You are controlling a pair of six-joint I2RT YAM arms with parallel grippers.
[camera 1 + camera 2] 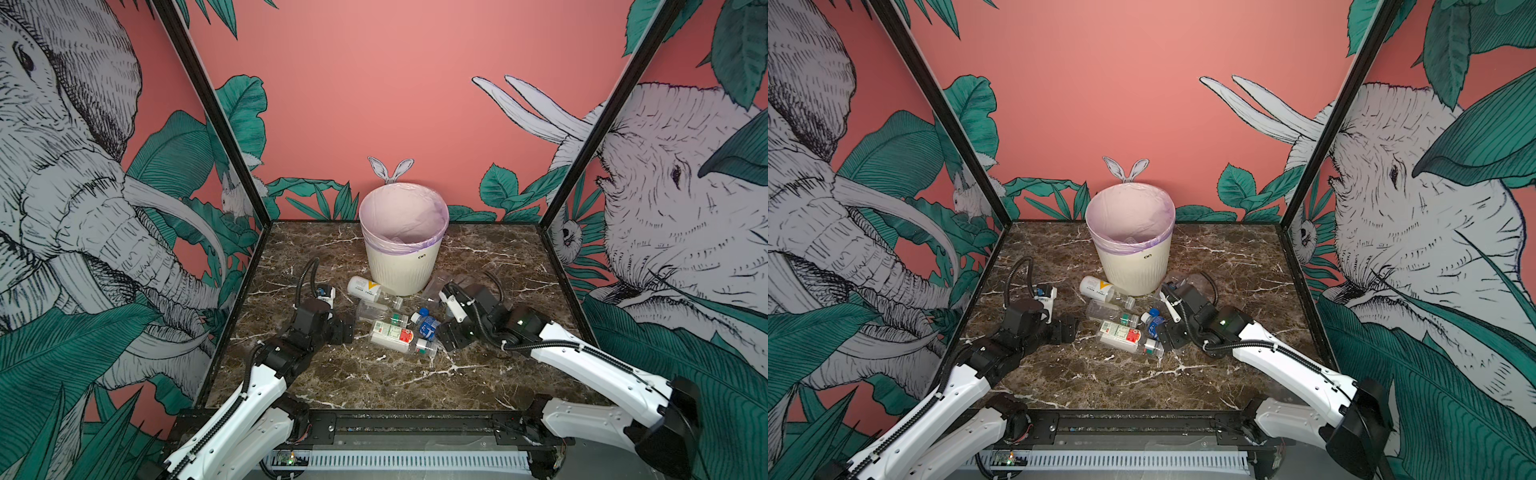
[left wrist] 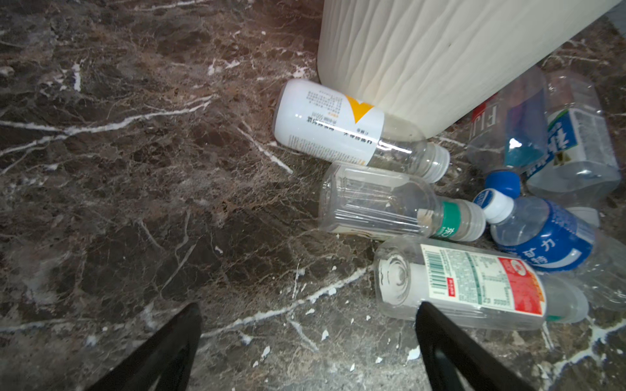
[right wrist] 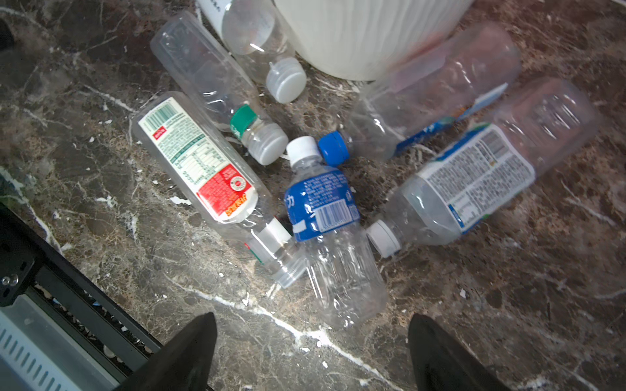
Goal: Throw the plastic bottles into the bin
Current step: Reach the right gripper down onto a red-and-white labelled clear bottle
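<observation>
Hovering low over the bench (image 1: 374,382) middle: left gripper (image 2: 308,304), right gripper (image 3: 311,315), jaws of each apart and empty (poised, I judge, to pick). Between them: plastic bottles (image 1: 392,334), heaped on their sides. Beyond: bin (image 1: 401,266), upright toward the back edge, bottles crowding its foot, mouth open for drops.

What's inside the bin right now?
The bin shows its pink-lilac liner and, low down, a faint clear shape, maybe a bottle. Its near wall hides the rest of the bottom.
</observation>
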